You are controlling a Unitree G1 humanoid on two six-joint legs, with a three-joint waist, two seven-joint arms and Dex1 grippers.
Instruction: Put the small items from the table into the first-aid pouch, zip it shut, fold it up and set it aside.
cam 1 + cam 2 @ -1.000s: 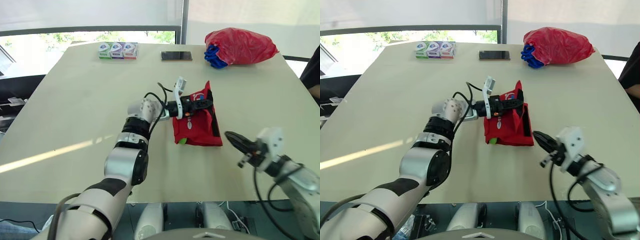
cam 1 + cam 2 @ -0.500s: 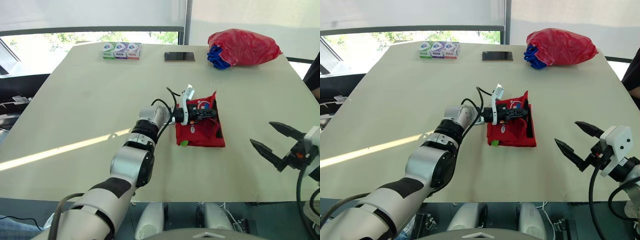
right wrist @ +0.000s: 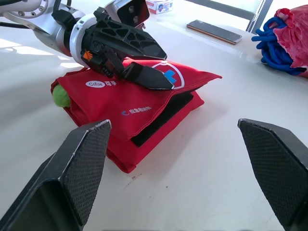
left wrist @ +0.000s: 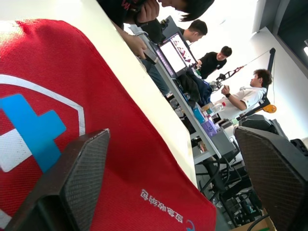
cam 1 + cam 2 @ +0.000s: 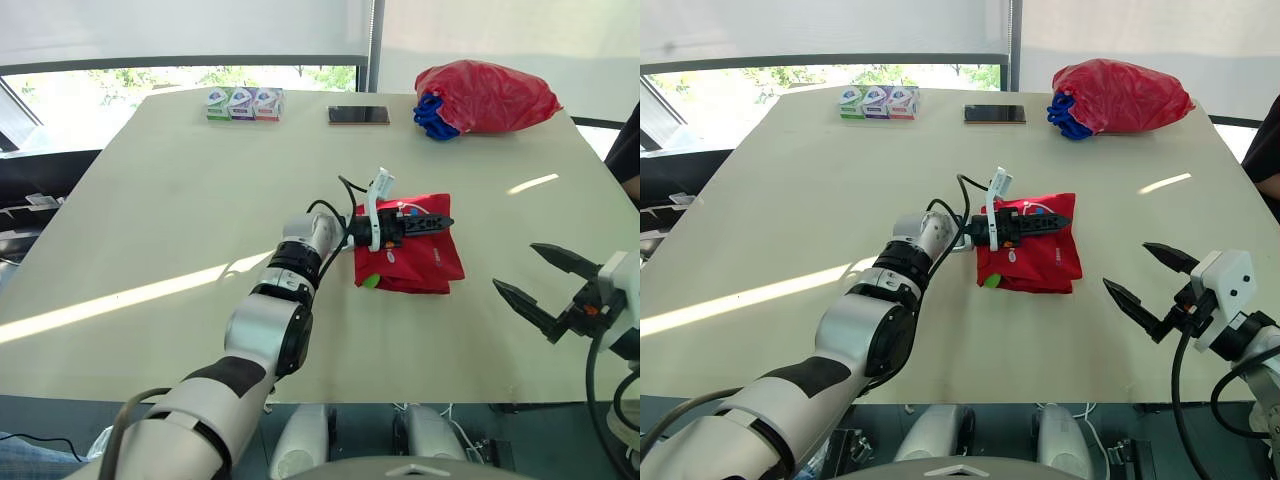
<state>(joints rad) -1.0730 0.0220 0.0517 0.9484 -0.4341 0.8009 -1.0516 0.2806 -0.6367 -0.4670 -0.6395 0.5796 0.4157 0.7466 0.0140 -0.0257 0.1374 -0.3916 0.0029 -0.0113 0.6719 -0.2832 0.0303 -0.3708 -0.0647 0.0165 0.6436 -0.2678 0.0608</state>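
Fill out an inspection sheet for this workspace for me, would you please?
Surface: beige table, streaks of sunlight across it.
Job's things: red first-aid pouch lies folded mid-table. A green item pokes out at its near left corner. The zip cannot be made out.
Clutter: three small boxes, phone, and red bag with blue cord, all along the far edge.
Hands: left hand open, lying on the pouch's top. Right hand open, apart from the pouch, to its right.
Cables: black cable loops at the left wrist.
Surroundings: window behind, person's sleeve at the right edge, people at desks.
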